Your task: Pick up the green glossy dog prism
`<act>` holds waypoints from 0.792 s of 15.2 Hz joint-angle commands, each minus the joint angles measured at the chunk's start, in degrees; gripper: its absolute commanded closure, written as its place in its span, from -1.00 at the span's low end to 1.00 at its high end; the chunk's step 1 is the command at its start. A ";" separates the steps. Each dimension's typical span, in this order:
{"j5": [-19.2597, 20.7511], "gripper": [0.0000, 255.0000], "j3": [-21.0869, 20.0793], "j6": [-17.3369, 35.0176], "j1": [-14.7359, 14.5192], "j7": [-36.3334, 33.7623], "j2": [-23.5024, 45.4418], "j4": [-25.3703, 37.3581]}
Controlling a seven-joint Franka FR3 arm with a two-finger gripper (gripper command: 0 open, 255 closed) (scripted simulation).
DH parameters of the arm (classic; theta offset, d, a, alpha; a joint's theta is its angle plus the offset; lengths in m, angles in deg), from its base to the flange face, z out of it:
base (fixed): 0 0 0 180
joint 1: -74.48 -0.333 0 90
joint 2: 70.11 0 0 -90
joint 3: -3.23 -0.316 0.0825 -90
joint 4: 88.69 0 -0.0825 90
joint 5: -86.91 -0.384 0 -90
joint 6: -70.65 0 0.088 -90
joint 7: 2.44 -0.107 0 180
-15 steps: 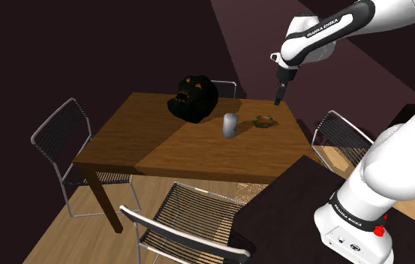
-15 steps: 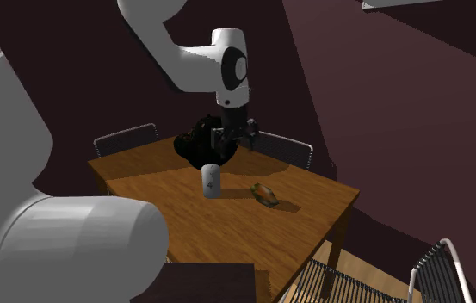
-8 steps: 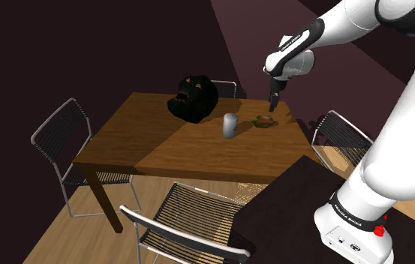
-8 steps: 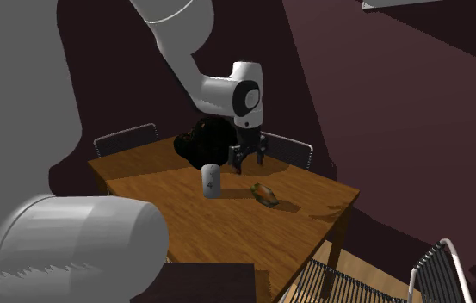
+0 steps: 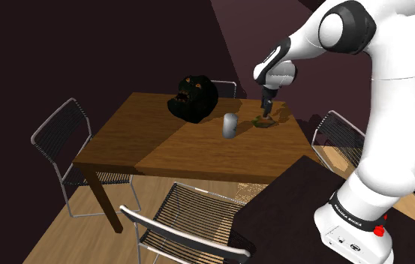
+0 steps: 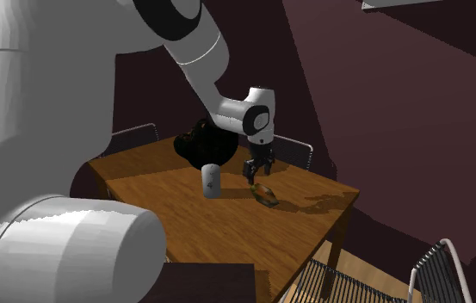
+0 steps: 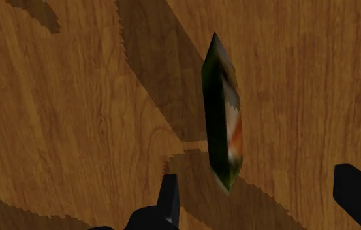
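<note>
The dog prism (image 7: 222,117) is a thin, flat green piece with a white and orange picture on it, lying on the wooden table (image 5: 160,135). It lies near the table's right side in the shoulder view. My black gripper (image 7: 264,189) is open, hanging just above the prism, whose near tip lies between the two fingers without touching them. From outside, the gripper (image 5: 265,112) and the gripper (image 6: 256,175) point down at the prism.
A small grey cup (image 5: 230,125) stands beside the prism. A large black dog-head figure (image 5: 191,98) sits at the table's far edge. Wire chairs (image 5: 67,142) surround the table, with one chair (image 5: 190,225) at the near side. Dark walls stand behind.
The arm has swung down and towards the shoulder view's left, bringing the gripper from well above the table to just over the prism. The prism, cup and dog head have not moved.
</note>
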 commanded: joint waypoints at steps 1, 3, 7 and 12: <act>-1.47 -1.00 -1.43 0.00 1.72 2.55 3.62 3.20; -2.10 -1.00 -1.96 1.06 2.11 2.98 4.77 3.26; -3.39 -1.00 -3.03 3.10 2.90 3.86 7.15 3.53; -3.91 1.00 -3.49 3.86 3.26 4.18 8.25 3.86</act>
